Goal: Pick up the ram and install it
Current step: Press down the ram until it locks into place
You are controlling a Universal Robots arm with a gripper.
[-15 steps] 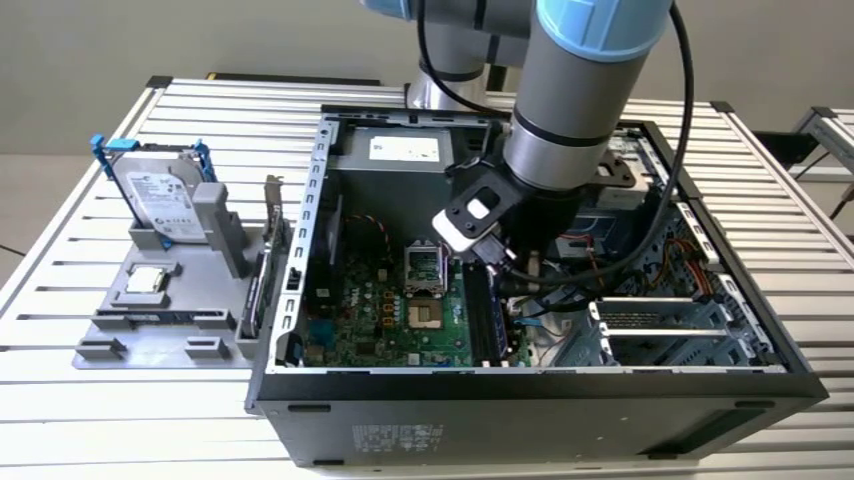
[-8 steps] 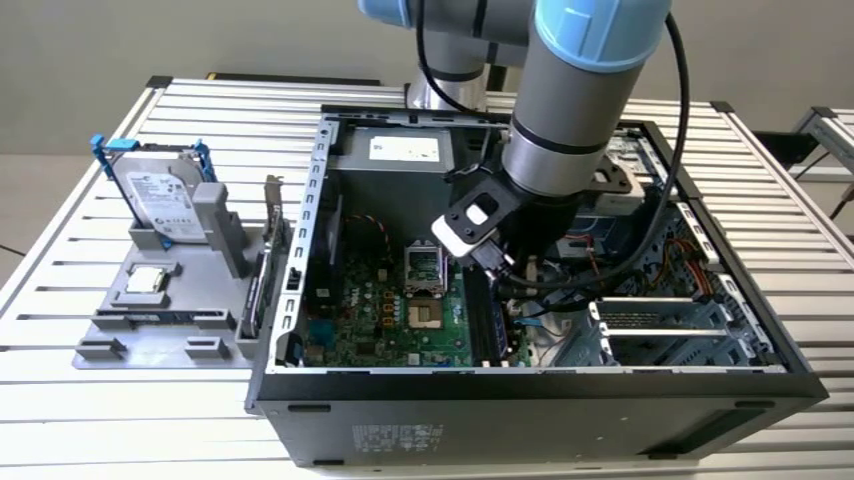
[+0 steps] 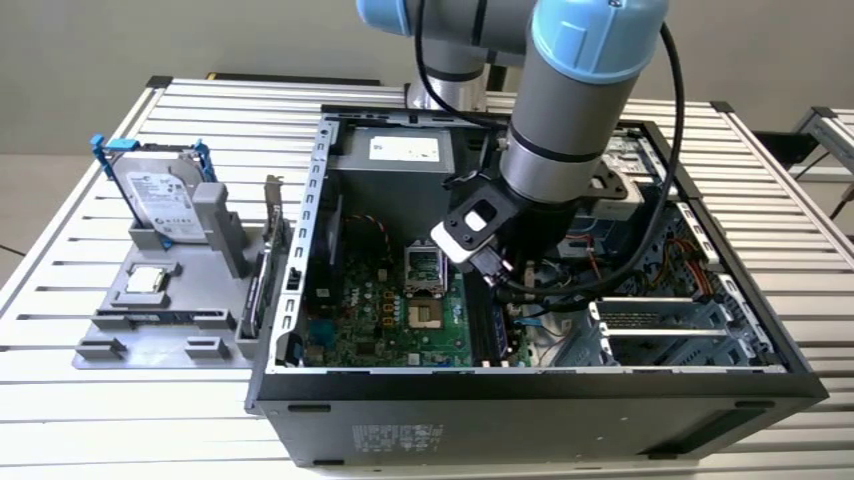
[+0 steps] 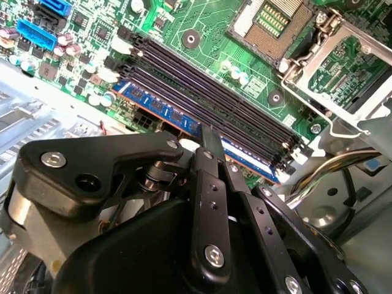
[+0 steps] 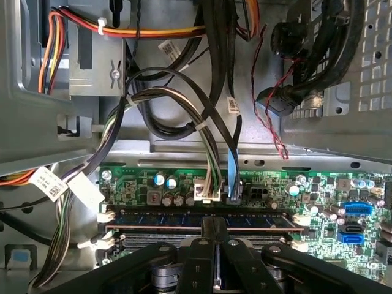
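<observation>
The ram [image 4: 177,116] is seen seated in the motherboard's [image 4: 202,37] outermost slot, at the board's edge nearest the cables; the gripper [image 4: 211,144] is pressed on it, jaws together; uneven pressure could leave one end unlatched.

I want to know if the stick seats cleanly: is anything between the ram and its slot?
Nothing visible. In both wrist views the ram already stands in the outermost slot of the motherboard, with the gripper on its top edge. The cables lie beyond the slots.
</observation>
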